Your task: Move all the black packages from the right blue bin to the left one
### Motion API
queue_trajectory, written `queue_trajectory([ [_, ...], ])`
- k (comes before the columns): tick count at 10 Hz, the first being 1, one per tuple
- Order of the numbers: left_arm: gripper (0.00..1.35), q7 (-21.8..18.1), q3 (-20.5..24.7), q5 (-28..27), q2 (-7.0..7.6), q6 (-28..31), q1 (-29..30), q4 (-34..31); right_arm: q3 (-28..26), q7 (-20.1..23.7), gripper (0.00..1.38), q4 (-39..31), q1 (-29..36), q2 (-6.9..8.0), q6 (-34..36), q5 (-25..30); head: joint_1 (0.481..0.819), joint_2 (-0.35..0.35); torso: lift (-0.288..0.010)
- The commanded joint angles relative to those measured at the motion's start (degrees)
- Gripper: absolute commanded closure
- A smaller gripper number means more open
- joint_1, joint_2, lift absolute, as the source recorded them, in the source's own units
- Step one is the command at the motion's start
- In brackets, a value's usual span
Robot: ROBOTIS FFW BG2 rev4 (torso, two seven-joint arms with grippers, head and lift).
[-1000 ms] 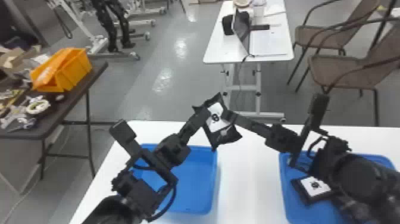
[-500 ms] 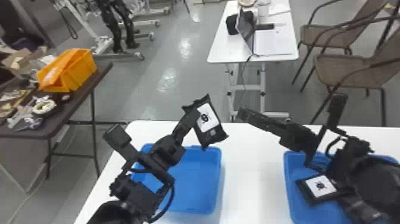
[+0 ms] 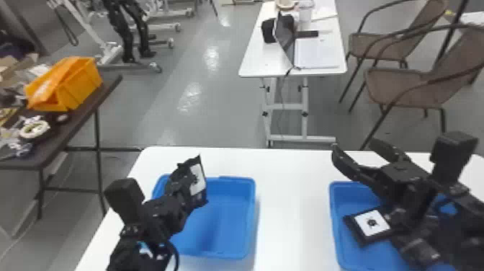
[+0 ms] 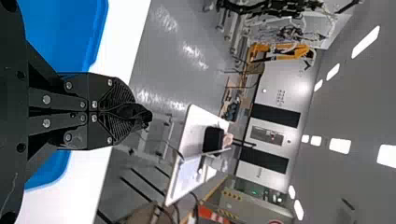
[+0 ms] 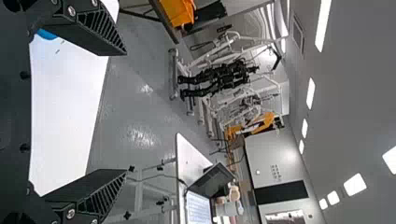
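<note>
Currently, your left gripper point(image 4: 145, 115) has its jaws clamped on a black package point(image 3: 198, 180), held tilted over the far part of the left blue bin point(image 3: 234, 220) on the white bench point(image 3: 288, 216). Well to that bin's right sits the right blue bin point(image 3: 347, 252), holding another package point(image 3: 372, 223); above it, your right gripper point(image 3: 353, 144) has its jaws spread apart. Releasing too near the left bin's far rim could snag the package or drop it outside; a grip on its edge might slip.
</note>
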Motion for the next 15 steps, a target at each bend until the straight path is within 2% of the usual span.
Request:
queue_trajectory([
  [1, 1.22, 0.15, -0.17, -15.48, -0.8, -2.08, 1.53, 0.53, -0.5, -2.38, 0.09, -0.94, 4.69, 0.29, -4.42, 1.37, 0.695, 0.209, -0.04],
  [2, 1.22, 0.15, -0.44, -20.67, -0.8, -4.45, 1.7, 2.73, -0.59, -5.81, 0.09, -1.55, 7.85, 0.29, -8.02, 1.73, 0.695, 0.213, -0.04],
  [3, 1.22, 0.68, -0.88, -22.6, -0.8, -8.93, 1.53, 5.89, -0.59, -8.88, 0.09, -1.73, 10.4, 0.29, -11.36, 1.81, 0.695, 0.212, -0.04],
  [4, 1.22, 1.65, -1.14, -23.3, -0.8, -10.34, 1.53, 7.04, -0.94, -9.85, 0.09, -1.55, 11.54, 0.29, -11.89, 1.99, 0.695, 0.201, -0.04],
  [5, 0.96, 1.47, -0.88, -20.14, -0.8, -10.25, 1.61, 7.21, -1.03, -9.85, 0.09, -1.46, 11.72, 0.29, -11.89, 2.25, 0.695, 0.191, -0.04],
  [6, 0.4, 0.86, -0.53, -16.45, -0.8, -13.59, 1.7, 8.35, -1.03, -9.94, 0.09, -1.46, 11.72, 0.29, -11.8, 2.6, 0.695, 0.185, -0.04],
  [7, 0.03, 1.21, -0.79, -12.93, 0.06, -15.88, 1.7, 8.88, -1.11, -9.85, 0.09, -1.55, 11.63, 0.29, -10.83, 2.78, 0.695, 0.183, -0.04],
  [8, 0.09, 1.39, -0.88, -10.65, 0.5, -16.58, 1.61, 8.53, -1.29, -9.94, 0.09, -1.73, 11.72, 0.29, -9.78, 3.13, 0.695, 0.181, -0.04],
  [9, 0.18, 1.39, -1.23, -8.01, 0.32, -17.99, 1.7, 8.44, -1.55, -10.38, 0.09, -2.08, 12.16, 0.38, -9.16, 3.22, 0.695, 0.182, -0.04],
  [10, 0.22, 1.39, -1.93, -4.85, -0.12, -17.9, 2.05, 7.39, -1.99, -12.66, 0.09, -2.69, 13.21, 0.38, -8.11, 2.52, 0.695, 0.177, -0.04],
  [11, 0.22, 1.39, -3.16, -0.37, -0.21, -14.82, 2.23, 5.54, -2.61, -14.77, 0.09, -2.52, 14.36, 0.64, -8.11, 0.14, 0.695, 0.159, -0.04],
  [12, 0.22, 1.39, -4.66, 5.7, 0.41, -13.15, 1.97, 5.01, -3.49, -16.44, 0.09, -1.73, 15.15, 1.08, -8.11, -2.84, 0.695, 0.145, -0.04],
  [13, 0.23, 1.39, -5.71, 9.39, 1.55, -13.15, 1.18, 4.93, -4.28, -18.02, 0.09, -0.94, 15.68, 1.61, -8.11, -6.1, 0.695, 0.114, -0.04],
  [15, 0.23, 1.39, -6.15, 11.59, 3.4, -12.27, 0.38, 3.96, -4.72, -22.42, 0.09, 1.79, 16.03, 1.7, -9.43, -14.97, 0.695, 0.059, -0.04],
])
